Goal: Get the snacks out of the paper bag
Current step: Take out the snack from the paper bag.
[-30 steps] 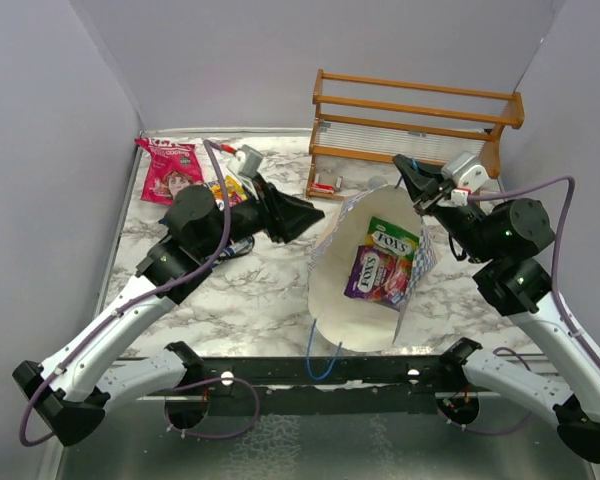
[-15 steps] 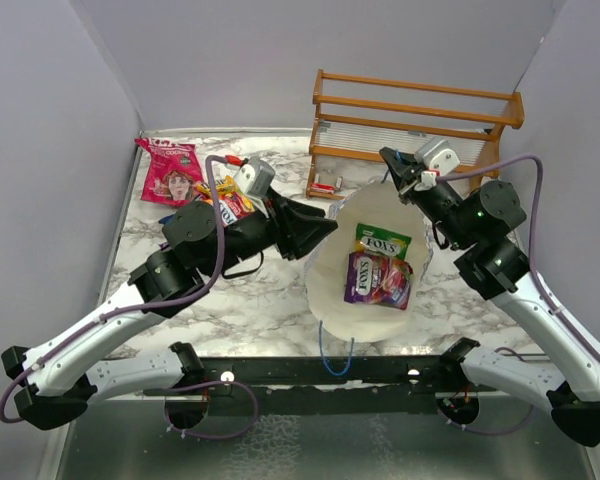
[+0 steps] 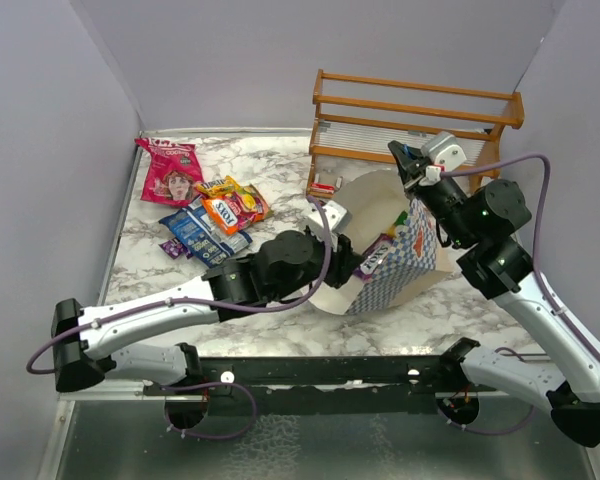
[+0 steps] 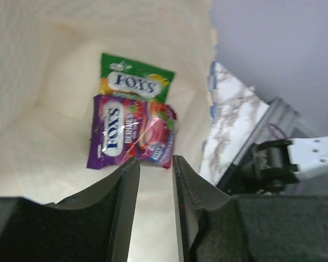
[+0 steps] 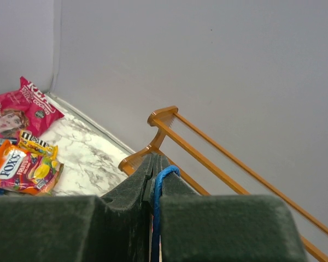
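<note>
Left gripper (image 4: 156, 161) is inside the bag (image 3: 400, 265), whose mouth is turned left; jaws slightly parted, nothing between them. Purple packet (image 4: 126, 136) lies flat straight ahead, just beyond the tips, with the green packet (image 4: 134, 82) deeper in. Right gripper (image 5: 153, 164) is clenched on the blue handle (image 5: 154, 218). Left arm is nearer

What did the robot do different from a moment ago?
The left gripper swung right and reached into the paper bag, jaws narrowing but holding nothing. The bag tipped toward it. The right gripper still pinches the blue handle; purple packet and green packet stay inside.
</note>
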Action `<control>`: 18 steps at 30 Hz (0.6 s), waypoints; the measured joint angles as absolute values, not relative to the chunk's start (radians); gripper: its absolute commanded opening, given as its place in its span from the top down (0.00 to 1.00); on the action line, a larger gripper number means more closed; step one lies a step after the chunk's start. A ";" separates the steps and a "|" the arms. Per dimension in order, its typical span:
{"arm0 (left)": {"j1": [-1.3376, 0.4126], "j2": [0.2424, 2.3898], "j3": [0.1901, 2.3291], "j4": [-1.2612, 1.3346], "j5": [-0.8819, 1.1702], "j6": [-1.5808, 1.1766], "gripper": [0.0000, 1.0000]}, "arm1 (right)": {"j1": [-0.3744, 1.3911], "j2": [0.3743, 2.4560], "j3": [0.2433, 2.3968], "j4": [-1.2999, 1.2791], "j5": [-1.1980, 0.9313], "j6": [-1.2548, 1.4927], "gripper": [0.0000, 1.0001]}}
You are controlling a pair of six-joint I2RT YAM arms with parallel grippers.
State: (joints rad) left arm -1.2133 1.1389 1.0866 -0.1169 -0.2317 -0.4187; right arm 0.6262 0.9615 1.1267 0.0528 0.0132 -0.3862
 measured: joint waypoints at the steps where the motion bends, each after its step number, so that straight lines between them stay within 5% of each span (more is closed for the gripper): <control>1: -1.213 1.162 1.081 -0.114 -0.249 -0.412 0.67 | 0.626 0.957 1.127 0.053 0.012 -0.386 0.98; 18: -1.212 1.596 1.081 0.004 -0.275 -0.420 0.65 | 0.626 0.939 1.142 0.032 -0.033 -0.337 0.98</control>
State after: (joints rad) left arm -1.2121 1.5959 1.0809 0.0036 -0.2749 -0.4198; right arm 0.6262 0.9390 1.1423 0.0319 -0.0326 -0.3370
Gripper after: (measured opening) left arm 0.313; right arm 0.023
